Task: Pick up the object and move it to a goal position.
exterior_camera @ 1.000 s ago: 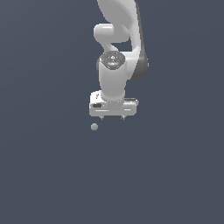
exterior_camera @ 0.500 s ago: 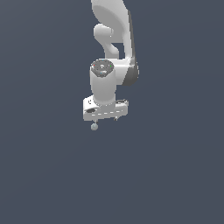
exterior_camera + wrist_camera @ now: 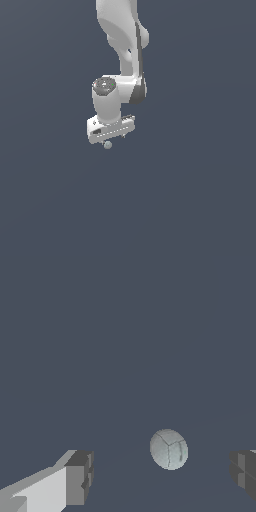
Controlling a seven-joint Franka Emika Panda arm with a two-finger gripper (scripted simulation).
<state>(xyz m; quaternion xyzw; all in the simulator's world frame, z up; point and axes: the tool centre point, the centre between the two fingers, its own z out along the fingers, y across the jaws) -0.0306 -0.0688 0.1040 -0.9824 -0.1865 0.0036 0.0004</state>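
Pale grey-blue ball (image 3: 169, 449) between spread gripper (image 3: 162, 476) fingers, off-centre — liable to squirt away on closing.

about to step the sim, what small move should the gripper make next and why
Probably shift a little further left to centre over the ball, then lower and close. In the wrist view the ball sits between the open gripper fingers, untouched, and in the exterior view it shows below the gripper but off-centre.

ball (image 3: 169, 449) between spread fingers (image 3: 79, 477) | hand (image 3: 111, 141) above ball but off-centre, not touching
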